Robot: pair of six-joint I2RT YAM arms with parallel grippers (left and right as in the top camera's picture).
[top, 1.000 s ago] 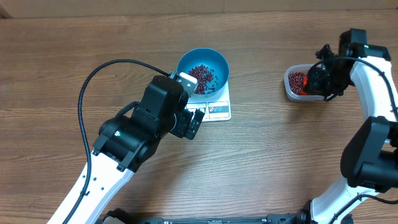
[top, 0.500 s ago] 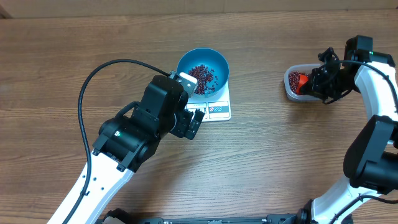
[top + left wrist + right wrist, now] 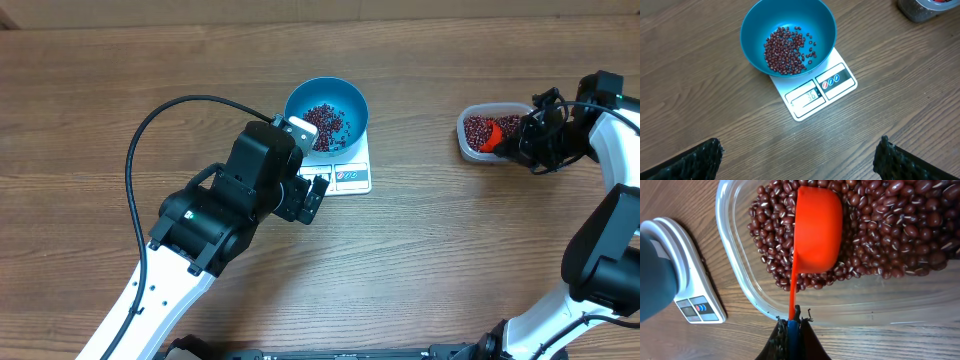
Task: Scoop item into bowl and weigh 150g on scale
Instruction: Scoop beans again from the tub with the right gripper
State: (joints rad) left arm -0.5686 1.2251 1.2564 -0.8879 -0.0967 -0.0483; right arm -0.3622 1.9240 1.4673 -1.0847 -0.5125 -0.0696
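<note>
My right claw [image 3: 791,330] is clenched on the thin handle of an orange scoop [image 3: 817,230], whose cup lies among the red-brown beans [image 3: 890,230] in a clear plastic tub [image 3: 732,265] at the right of the table [image 3: 450,250]. The handle's long axis runs front to back, not toward the blue bowl [image 3: 752,30], which stands on the white scale [image 3: 840,82] well apart to my left across bare wood. A shallow heap of beans already lies in that bowl without covering its floor; the scale's figures are too small to read surely. My left claw [image 3: 797,152], released and empty, hangs above the table just in front of the scale and is by far the nearer arm. For the carry, I judge the tub's wall on the bowl side the first obstacle. The left arm, crowding the bowl's front-left side, is the second; the bowl's right side lies open.
</note>
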